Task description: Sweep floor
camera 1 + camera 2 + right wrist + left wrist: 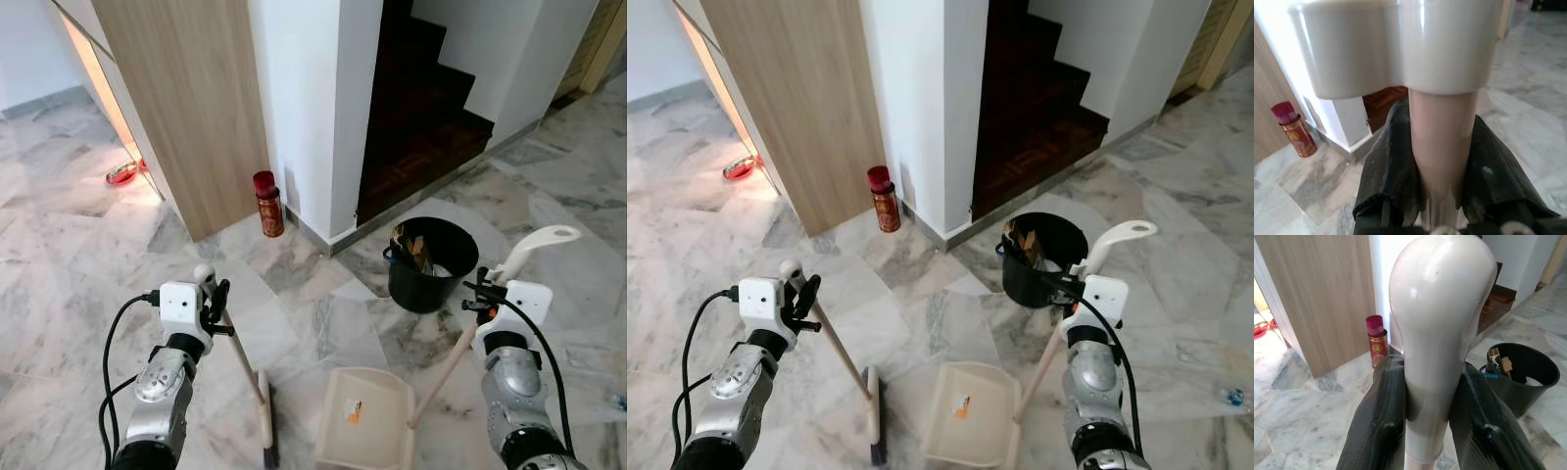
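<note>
Daylight is lighting everything unevenly and the head views are looking sharp. The stairwell (416, 117) is sitting in deep shadow, while a warm glow is spilling from the gap beside the wood panel (191, 108). Up close, the wrist shots are blurring, glare streaking the broom handle (1442, 328).

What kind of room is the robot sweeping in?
Probably a hallway inside a home, by the stairs. You can see dark wooden steps going up, a shiny marble floor, and a black bin near a wooden panel.
</note>
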You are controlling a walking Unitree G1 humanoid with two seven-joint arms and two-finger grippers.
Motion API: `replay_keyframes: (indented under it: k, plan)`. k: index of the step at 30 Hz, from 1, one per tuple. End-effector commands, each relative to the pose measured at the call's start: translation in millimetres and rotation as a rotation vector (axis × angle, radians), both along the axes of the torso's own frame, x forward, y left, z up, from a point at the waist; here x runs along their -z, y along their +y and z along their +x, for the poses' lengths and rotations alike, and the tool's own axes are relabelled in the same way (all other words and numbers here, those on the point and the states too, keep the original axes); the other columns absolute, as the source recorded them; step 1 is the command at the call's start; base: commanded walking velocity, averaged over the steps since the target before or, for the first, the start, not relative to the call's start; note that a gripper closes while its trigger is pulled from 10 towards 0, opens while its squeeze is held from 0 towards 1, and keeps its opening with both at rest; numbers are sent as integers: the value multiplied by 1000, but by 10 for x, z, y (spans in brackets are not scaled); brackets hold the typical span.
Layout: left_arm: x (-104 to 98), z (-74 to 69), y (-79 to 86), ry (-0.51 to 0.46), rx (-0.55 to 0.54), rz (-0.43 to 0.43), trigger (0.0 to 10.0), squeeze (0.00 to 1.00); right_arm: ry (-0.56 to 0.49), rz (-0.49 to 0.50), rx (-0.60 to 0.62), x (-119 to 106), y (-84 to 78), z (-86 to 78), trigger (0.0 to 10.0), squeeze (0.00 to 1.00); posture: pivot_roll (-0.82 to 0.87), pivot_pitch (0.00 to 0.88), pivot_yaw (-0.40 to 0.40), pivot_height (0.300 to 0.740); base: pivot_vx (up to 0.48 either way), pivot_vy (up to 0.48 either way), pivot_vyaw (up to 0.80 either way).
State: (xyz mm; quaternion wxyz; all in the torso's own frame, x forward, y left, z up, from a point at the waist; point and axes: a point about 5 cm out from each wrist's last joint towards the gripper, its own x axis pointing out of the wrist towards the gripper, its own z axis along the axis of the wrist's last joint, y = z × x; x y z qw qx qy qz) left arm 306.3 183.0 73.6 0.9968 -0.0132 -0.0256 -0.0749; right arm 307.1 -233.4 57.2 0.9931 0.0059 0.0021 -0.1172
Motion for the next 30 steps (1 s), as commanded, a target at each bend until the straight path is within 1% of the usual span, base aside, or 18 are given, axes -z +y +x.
replay_keyframes:
  k: [1, 7, 20, 30]
  plan:
    - [33, 0, -17, 15, 6, 7, 10000, 0, -29, 7, 9, -54, 16, 41, 10000, 0, 43, 64, 36, 740, 0, 0, 0]
    - [36, 14, -27, 10, 15, 6, 10000, 0, -37, 18, 13, -78, 42, 81, 10000, 0, 39, 50, 39, 740, 0, 0, 0]
    - [30, 37, -47, 3, 25, 2, 10000, 0, -26, 24, 10, -76, 84, 114, 10000, 0, 39, 14, 44, 740, 0, 0, -800]
    - [23, 58, -43, 0, 19, -4, 10000, 0, -27, 18, 5, -93, 103, 137, 10000, 0, 33, 7, 47, 740, 0, 0, -800]
